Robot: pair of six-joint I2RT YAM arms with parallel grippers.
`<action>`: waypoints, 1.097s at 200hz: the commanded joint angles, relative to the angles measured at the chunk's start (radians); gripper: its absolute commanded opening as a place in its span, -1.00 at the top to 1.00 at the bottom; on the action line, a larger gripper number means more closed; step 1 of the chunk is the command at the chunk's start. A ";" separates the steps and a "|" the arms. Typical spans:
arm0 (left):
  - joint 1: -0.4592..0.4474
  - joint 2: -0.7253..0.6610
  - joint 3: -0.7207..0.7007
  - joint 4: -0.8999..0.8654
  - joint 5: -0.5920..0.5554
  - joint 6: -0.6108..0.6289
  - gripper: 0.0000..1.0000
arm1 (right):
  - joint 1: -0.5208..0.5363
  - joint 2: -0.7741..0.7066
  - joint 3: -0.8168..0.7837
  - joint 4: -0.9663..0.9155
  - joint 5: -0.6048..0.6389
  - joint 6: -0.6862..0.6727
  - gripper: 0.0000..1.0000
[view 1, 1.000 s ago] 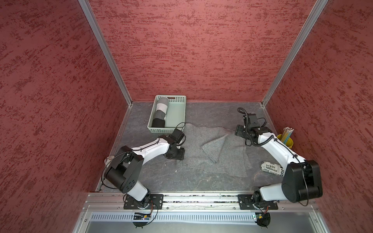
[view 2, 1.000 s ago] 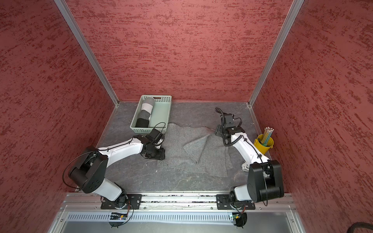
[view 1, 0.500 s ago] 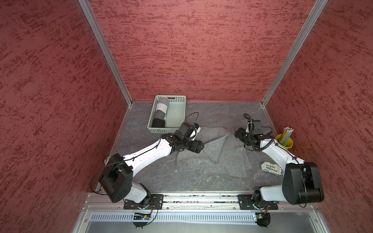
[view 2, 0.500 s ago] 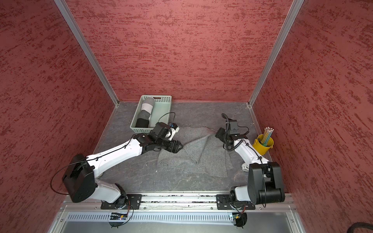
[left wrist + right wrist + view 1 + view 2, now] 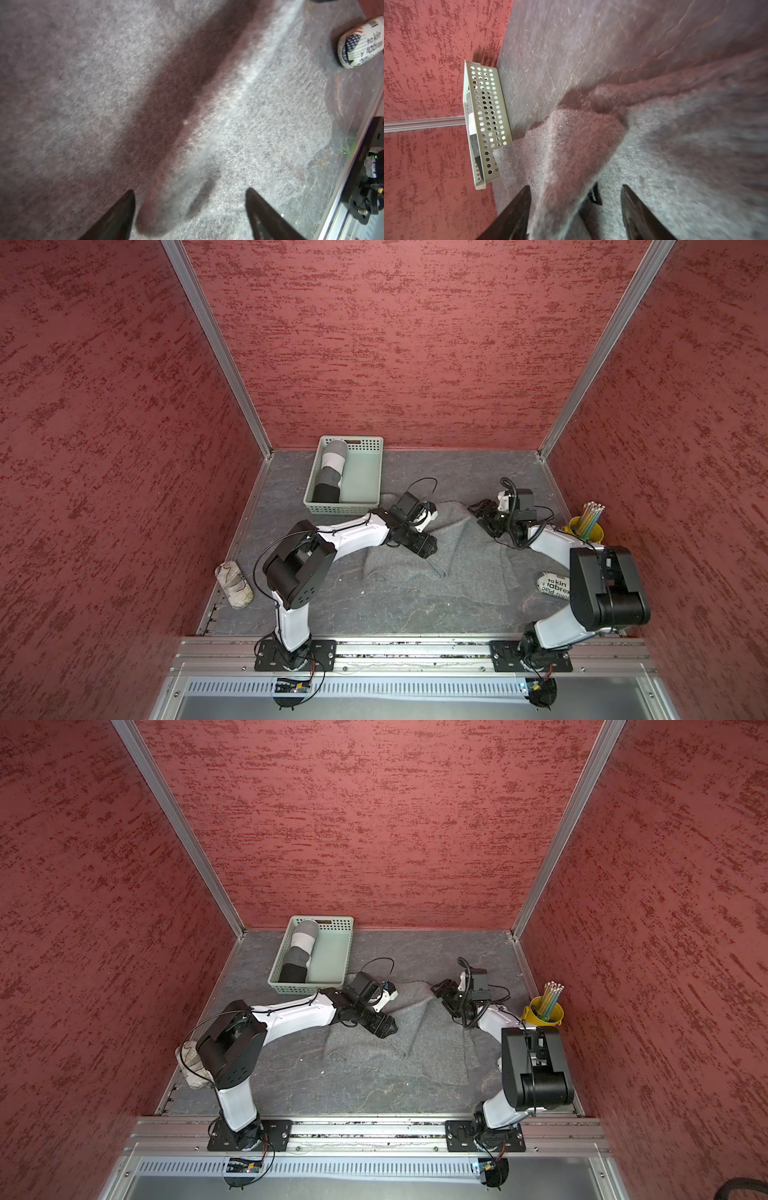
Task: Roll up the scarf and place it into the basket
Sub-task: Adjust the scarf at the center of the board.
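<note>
The left gripper (image 5: 430, 549) hangs over the middle of the grey scarf (image 5: 457, 564), and its arm hides the cloth's edge nearest the basket (image 5: 340, 508); in the left wrist view its fingers (image 5: 124, 207) stand well apart with a raised fold of scarf (image 5: 166, 124) between them, blurred, and it clamps nothing. The right gripper (image 5: 478, 510) sits at the scarf's far right corner; in the right wrist view its fingers (image 5: 519, 207) are also apart, a lifted flap of scarf (image 5: 571, 135) runs up between them, and a black label (image 5: 595, 195) shows in the gap, its lettering too cut off to read; whether the flap rests on a finger cannot be told. The scarf lies unrolled and creased on the table (image 5: 436, 472), its corner just beside the basket's perforated wall (image 5: 485, 116). A banded roll (image 5: 330, 472) lies inside the basket. A printed roll (image 5: 552, 585) is partly hidden behind the right arm; a pale roll (image 5: 233, 585) lies by the left wall; a yellow bucket (image 5: 586, 531) of pencils stands at the right. The table is grey and veined like slate; mottled red walls (image 5: 374, 344) enclose it, and an aluminium rail (image 5: 415, 649) at the front carries both arm bases.
</note>
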 commanded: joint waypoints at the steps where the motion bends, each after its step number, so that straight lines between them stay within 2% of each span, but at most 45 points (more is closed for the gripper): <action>1: -0.005 0.026 0.026 -0.015 0.031 0.021 -0.44 | 0.002 0.029 0.005 0.085 -0.049 0.038 -0.38; 46: -0.008 0.052 0.046 -0.032 0.059 0.023 0.14 | 0.002 0.094 0.040 0.111 -0.081 0.042 -0.33; 60: -0.013 0.056 0.057 -0.040 0.065 0.027 0.37 | 0.002 0.106 0.066 0.098 -0.082 0.029 -0.07; 77: -0.020 0.049 0.082 -0.078 0.079 0.028 0.82 | 0.001 0.110 0.117 0.037 -0.064 -0.012 0.31; 86: -0.025 0.036 0.099 -0.105 0.092 0.023 1.00 | 0.002 0.101 0.145 -0.008 -0.047 -0.043 0.49; 100: -0.028 0.005 0.141 -0.169 0.147 -0.003 1.00 | 0.002 0.073 0.192 -0.105 -0.007 -0.122 0.71; 121: -0.034 -0.052 0.206 -0.248 0.257 -0.056 1.00 | 0.001 0.017 0.264 -0.260 0.081 -0.246 0.85; 141: -0.062 -0.106 0.232 -0.245 0.293 -0.113 1.00 | 0.002 -0.012 0.336 -0.392 0.161 -0.356 1.00; 183: -0.143 -0.112 0.311 -0.229 0.308 -0.206 1.00 | 0.002 -0.017 0.455 -0.556 0.337 -0.502 1.00; 219: -0.192 -0.102 0.384 -0.194 0.341 -0.250 1.00 | 0.000 -0.030 0.475 -0.608 0.444 -0.539 1.00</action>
